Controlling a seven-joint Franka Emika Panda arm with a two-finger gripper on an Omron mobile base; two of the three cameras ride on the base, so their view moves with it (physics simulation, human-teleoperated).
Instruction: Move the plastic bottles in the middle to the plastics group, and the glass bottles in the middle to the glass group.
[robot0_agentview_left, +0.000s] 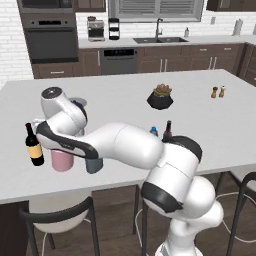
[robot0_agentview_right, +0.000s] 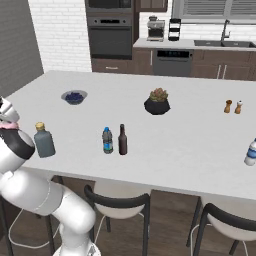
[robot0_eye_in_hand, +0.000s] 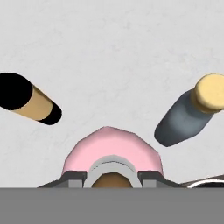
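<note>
Squat pink bottle (robot0_eye_in_hand: 113, 151), round-shouldered with a tan stopper, held by the neck between the fingers (robot0_eye_in_hand: 73, 176) and poised above the left end of the desk (robot0_agentview_left: 200, 117), between the yellow-labelled wine bottle (robot0_agentview_left: 34, 145) and the grey flask (robot0_agentview_left: 93, 164). Fingers closed on the grey collar just below the stopper, as seen in the hand view; grip from directly above keeps the bottle upright and leaves the neighbouring bottles untouched. In the left base view, pink body (robot0_agentview_left: 62, 161) visible below the wrist, base still some way above the desk. Position between wine bottle and flask judged deliberate: both belong to the glass group, so the pink bottle appears to be above its destination, with lowering to the desk as the likely next step. Care needed on opening and lifting away, since the flask and wine bottle stand close on either side. Surface of the pink bottle smooth and matte, wide shoulders narrowing sharply to a short neck. Further out, near the middle of the desk: small clear water bottle (robot0_agentview_right: 107, 140) with blue label and cap, and slim dark brown bottle (robot0_agentview_right: 122, 140) just beside it, both upright and not yet sorted. Beyond these, a potted plant (robot0_agentview_right: 157, 102), a bowl (robot0_agentview_right: 74, 96) and two shakers (robot0_agentview_right: 233, 106).
</note>
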